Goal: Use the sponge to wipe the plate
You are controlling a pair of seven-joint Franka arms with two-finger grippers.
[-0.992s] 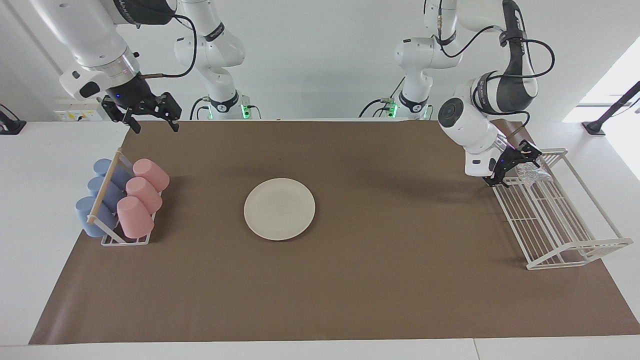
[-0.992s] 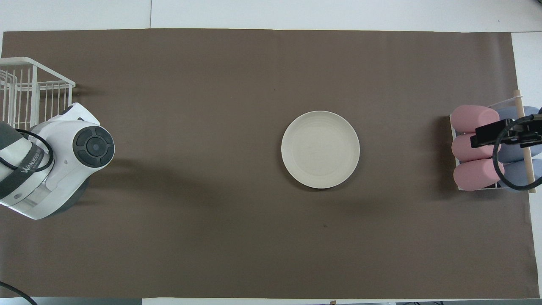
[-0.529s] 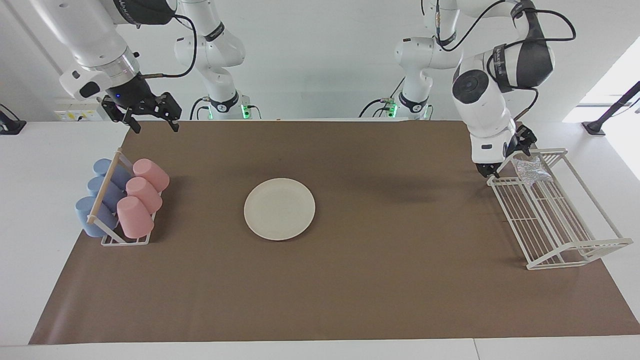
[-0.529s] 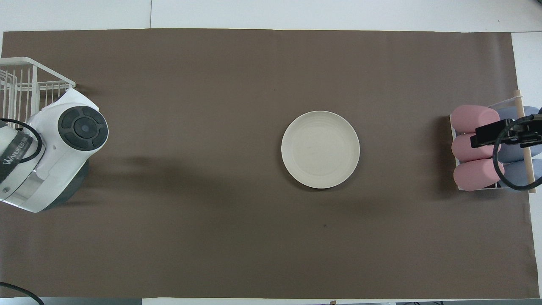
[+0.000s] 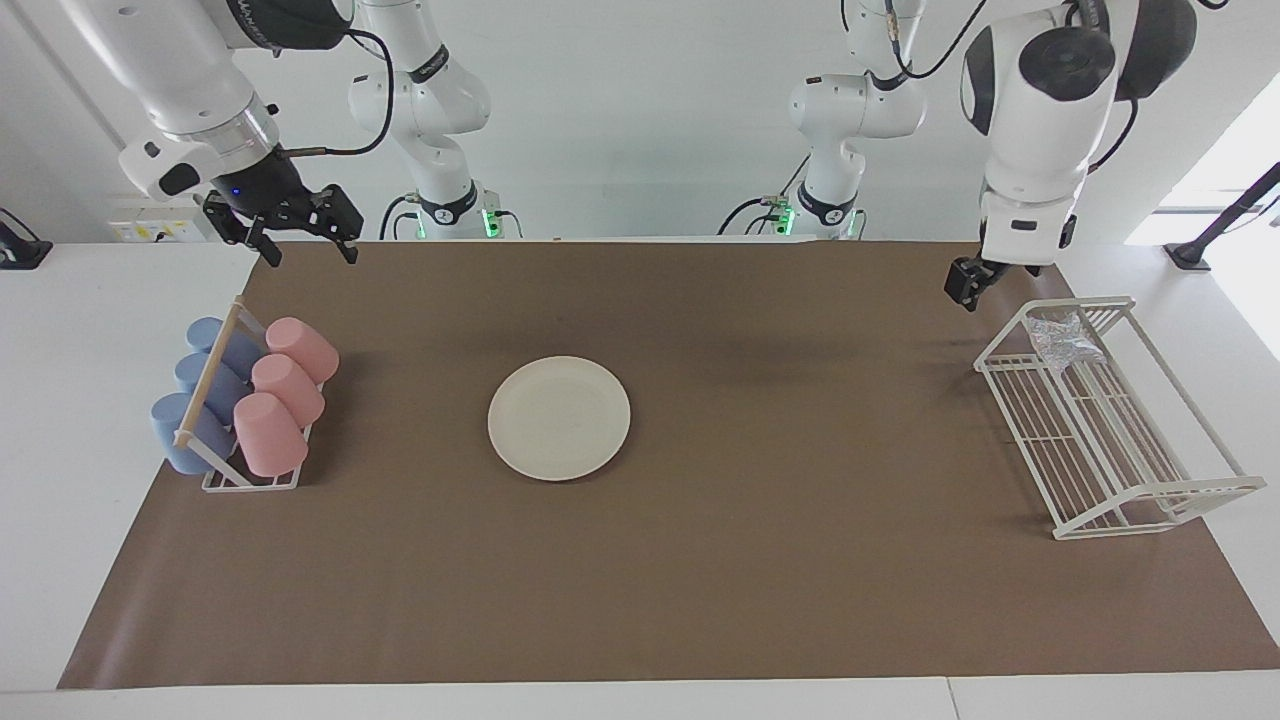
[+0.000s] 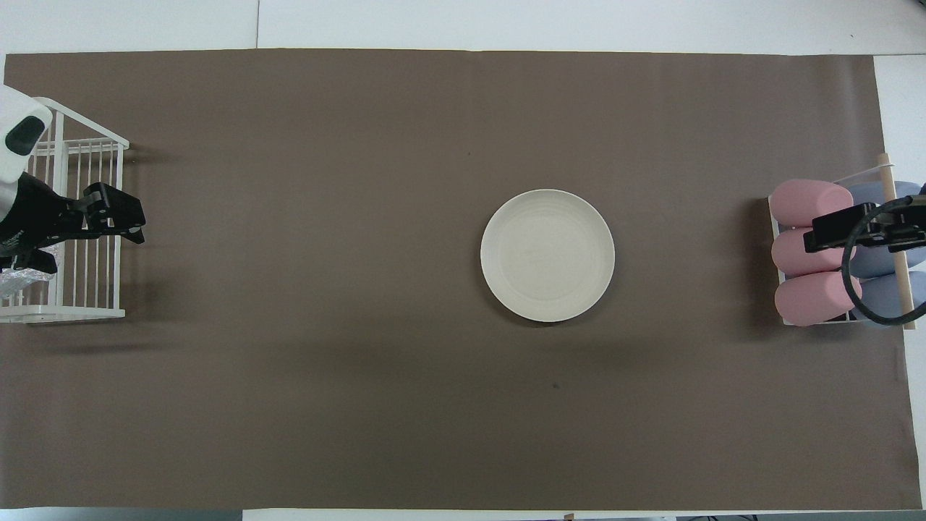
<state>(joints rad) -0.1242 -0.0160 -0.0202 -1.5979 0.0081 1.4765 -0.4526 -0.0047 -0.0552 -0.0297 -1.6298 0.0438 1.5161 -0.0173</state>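
The cream-white plate (image 5: 559, 417) lies flat in the middle of the brown mat; it also shows in the overhead view (image 6: 548, 255). The sponge (image 5: 1065, 338), a wrinkly silvery wad, lies in the white wire rack (image 5: 1110, 440) at the rack's end nearer to the robots. In the overhead view the sponge (image 6: 16, 281) is partly covered by the arm. My left gripper (image 5: 975, 278) hangs in the air over the mat beside that end of the rack, apart from the sponge; it also shows in the overhead view (image 6: 108, 217). My right gripper (image 5: 300, 240) is open and empty, and waits above the mat's edge near the cup holder.
A cup holder (image 5: 235, 470) with several pink and blue cups lying on their sides stands at the right arm's end of the table. In the overhead view the right gripper (image 6: 846, 228) overlaps the cups (image 6: 810, 250). The brown mat (image 5: 800, 560) covers most of the table.
My left arm has lifted its gripper up and away from the sponge in the rack. The sponge stayed in the rack. The right arm and the plate have not moved.
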